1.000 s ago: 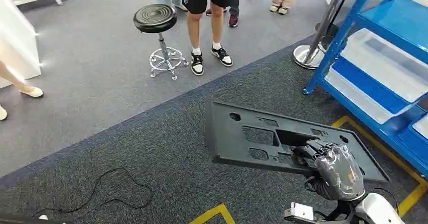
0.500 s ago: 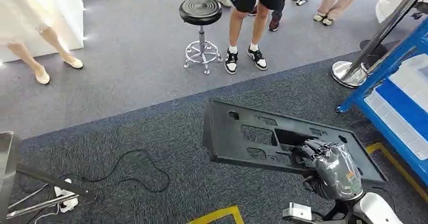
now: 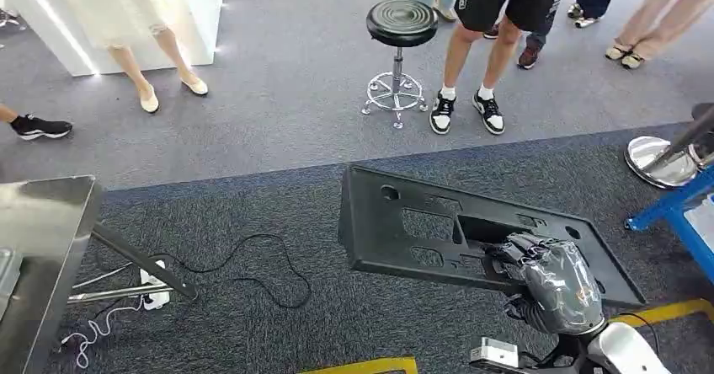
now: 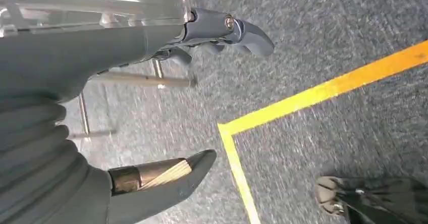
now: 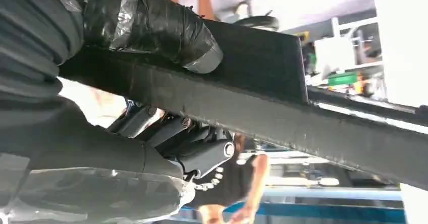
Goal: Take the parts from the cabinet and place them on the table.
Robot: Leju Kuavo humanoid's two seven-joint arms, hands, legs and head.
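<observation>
Above carpet — right robot hand grips panel.

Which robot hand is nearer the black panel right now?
Right. The right robot hand grips the black panel at its near edge. The left robot hand hangs open over the carpet by the yellow floor line, holding nothing.

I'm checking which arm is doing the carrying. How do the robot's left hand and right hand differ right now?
The right hand grips the black panel part at its near edge, fingers hooked into a cutout; the left hand holds nothing. The right hand is raised in front of the body, carrying the part above the carpet; the left hand hangs over the carpet near a yellow floor line, fingers apart. Both have a clear plastic cover.
</observation>
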